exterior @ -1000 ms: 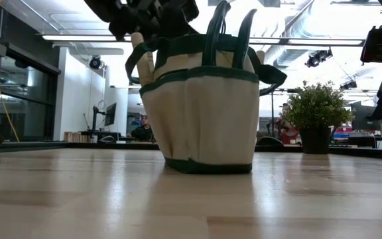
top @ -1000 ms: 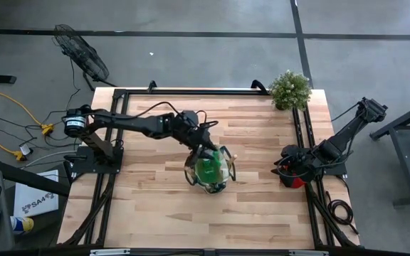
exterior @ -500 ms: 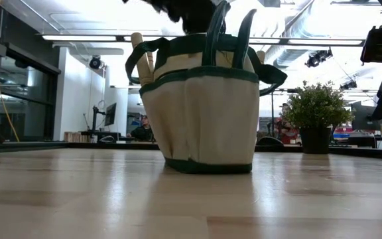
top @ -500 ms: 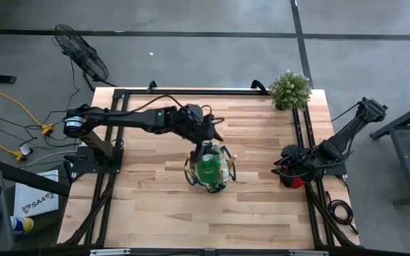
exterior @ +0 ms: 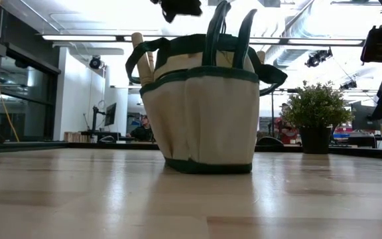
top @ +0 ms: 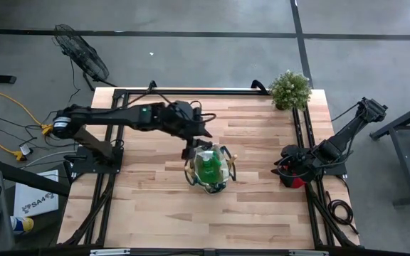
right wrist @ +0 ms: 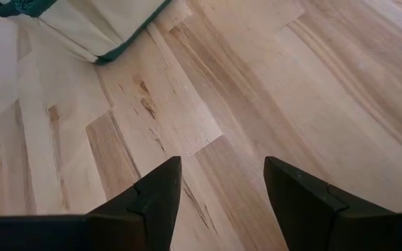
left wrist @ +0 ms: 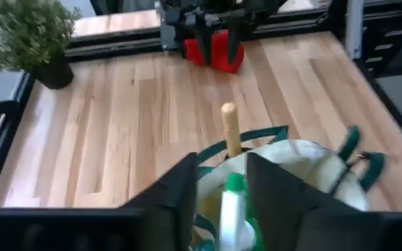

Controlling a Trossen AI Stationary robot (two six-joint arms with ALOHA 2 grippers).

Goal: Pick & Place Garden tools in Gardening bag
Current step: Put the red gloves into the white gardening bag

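Wood-plank worktop (top: 155, 206) in a concrete-floored shop, black frame rails around it, a fan (top: 82, 51) on the floor off the far left corner. Bag (top: 209, 168) stands upright near the middle of the worktop, loop handles up; in the low view it sits flat on the planks, a wooden handle (exterior: 140, 52) poking out at its rim. Green spray bottle (top: 208, 169) is inside the bag, seen from above, and the left wrist view shows its nozzle and another wooden handle (left wrist: 230, 127) standing up from the bag. Left jaws (top: 203, 133) hang above the worktop just beyond the bag's far rim, parted with nothing between them, the bottle visible through the gap in the left wrist view. Right jaws (right wrist: 218, 195) are parked low at the right edge of the worktop, about half open over bare planks, empty. Red glove (top: 295, 180) lies under the right arm, near that edge. Potted plant (top: 290, 89) at the far right corner, well apart from the bag.
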